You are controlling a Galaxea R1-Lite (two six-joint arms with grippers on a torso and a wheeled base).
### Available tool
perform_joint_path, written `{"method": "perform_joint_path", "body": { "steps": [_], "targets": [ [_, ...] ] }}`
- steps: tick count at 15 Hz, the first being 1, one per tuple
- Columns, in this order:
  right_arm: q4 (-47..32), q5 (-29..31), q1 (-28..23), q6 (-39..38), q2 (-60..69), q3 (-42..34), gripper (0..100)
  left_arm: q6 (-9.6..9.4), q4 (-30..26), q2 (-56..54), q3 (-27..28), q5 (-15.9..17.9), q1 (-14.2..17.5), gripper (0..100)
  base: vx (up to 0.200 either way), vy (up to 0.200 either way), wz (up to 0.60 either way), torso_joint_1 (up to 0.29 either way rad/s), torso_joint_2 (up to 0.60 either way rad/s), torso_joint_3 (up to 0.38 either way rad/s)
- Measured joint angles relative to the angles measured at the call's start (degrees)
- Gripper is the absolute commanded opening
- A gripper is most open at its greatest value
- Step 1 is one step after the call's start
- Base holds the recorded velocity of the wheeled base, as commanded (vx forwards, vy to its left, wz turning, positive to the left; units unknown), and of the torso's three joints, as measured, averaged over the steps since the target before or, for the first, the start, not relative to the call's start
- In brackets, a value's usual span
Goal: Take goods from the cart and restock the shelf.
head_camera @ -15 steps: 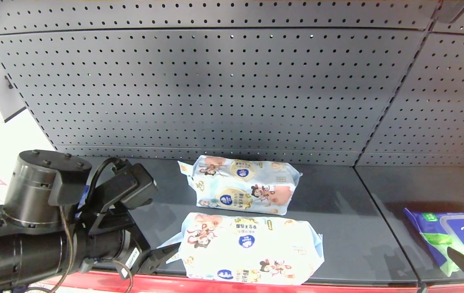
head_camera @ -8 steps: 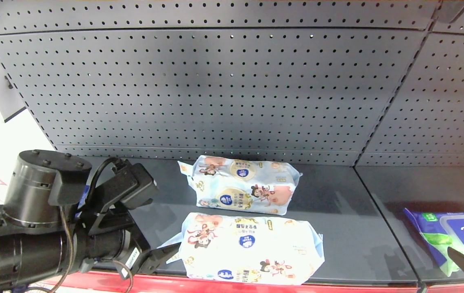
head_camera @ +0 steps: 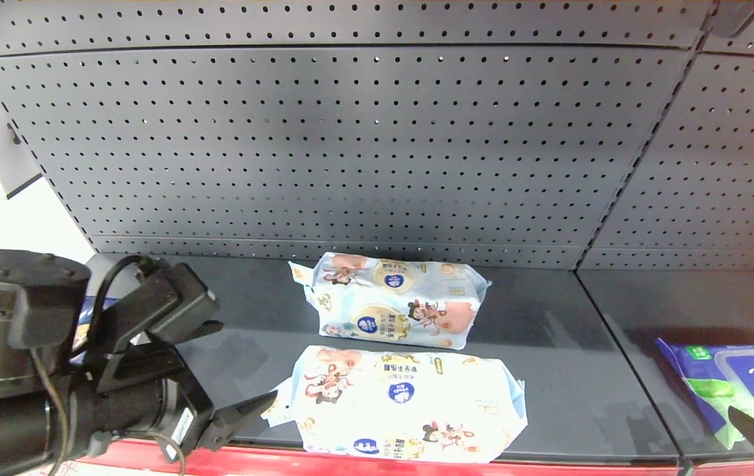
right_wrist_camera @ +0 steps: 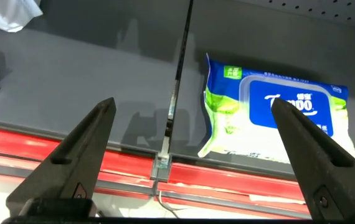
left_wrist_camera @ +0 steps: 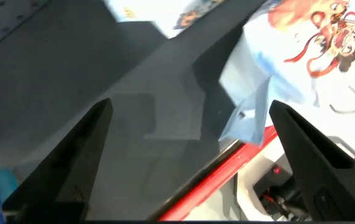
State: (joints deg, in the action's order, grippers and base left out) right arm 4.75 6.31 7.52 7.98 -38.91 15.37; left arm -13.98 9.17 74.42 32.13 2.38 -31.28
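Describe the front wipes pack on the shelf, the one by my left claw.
The front wipes pack is a soft, pale blue-and-white plastic pouch printed with cartoon figures and round blue badges. It lies flat on the shelf, long side along the red front edge, and looks unopened as far as shows. Its crimped left end sits at the tip of one finger of the open left claw; whether they touch is unclear. A second pack of the same kind lies behind it, apart.

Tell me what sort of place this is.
Probably a shop aisle, or a mock-up of one: a grey pegboard-backed shelf with a red front edge, stocked with packs of wipes.
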Motion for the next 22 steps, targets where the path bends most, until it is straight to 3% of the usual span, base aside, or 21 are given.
{"method": "perform_joint_path", "body": {
  "steps": [3, 5, 7, 9, 11, 13, 15, 18, 20, 22],
  "targets": [
    [0.1, 0.0, -0.2, -0.3, 4.0, -2.5, 100, 3.97, -6.1, -12.0, -2.5, 0.0, 4.3, 100, 0.000, 0.000, 0.00, 0.000, 0.00, 0.000],
    [0.0, 0.1, -0.4, -0.4, 9.4, -4.7, 100, 7.91, -16.8, -23.9, -2.6, -0.1, 9.4, 100, 0.000, 0.000, 0.00, 0.000, 0.00, 0.000],
    [-0.1, 0.3, -0.6, -0.4, 16.3, -7.6, 100, 11.80, -28.6, -36.3, -1.4, -0.8, 16.7, 100, 0.000, 0.000, 0.00, 0.000, 0.00, 0.000],
    [-1.1, 1.3, -0.8, -0.4, 23.6, -10.6, 100, 14.03, -39.5, -47.1, -1.0, -1.6, 23.1, 100, 0.000, 0.000, 0.00, 0.000, 0.00, 0.000],
    [-4.5, 7.7, -1.2, -0.4, 28.9, -12.5, 100, 15.59, -46.3, -57.0, -2.3, -4.3, 27.8, 100, 0.000, 0.000, 0.00, 0.000, 0.00, 0.000],
    [-5.9, 8.8, -1.4, -0.3, 30.5, -12.9, 100, 17.97, -45.9, -62.6, -6.6, -7.6, 31.7, 100, 0.000, 0.000, 0.00, 0.000, 0.00, 0.000],
    [-5.9, 9.5, -2.4, -1.5, 31.3, -13.0, 100, 18.41, -35.3, -66.2, -12.6, -7.9, 32.2, 100, 0.000, 0.000, 0.00, 0.000, 0.00, 0.000],
    [-6.0, 9.2, -8.7, -3.1, 32.3, -12.7, 100, 16.19, -31.1, -70.9, -19.2, -7.4, 30.6, 100, 0.000, 0.000, 0.00, 0.000, 0.00, 0.000],
    [-5.6, 1.6, -9.4, -3.3, 33.9, -13.2, 100, 14.09, -30.2, -73.0, -20.4, -6.1, 30.9, 100, 0.000, 0.000, 0.00, 0.000, 0.00, 0.000],
    [-5.7, -7.2, -8.1, -2.6, 36.2, -13.3, 100, 13.14, -26.2, -73.9, -21.2, -2.9, 30.9, 100, 0.000, 0.000, 0.00, 0.000, 0.00, 0.000]
  ]
}}
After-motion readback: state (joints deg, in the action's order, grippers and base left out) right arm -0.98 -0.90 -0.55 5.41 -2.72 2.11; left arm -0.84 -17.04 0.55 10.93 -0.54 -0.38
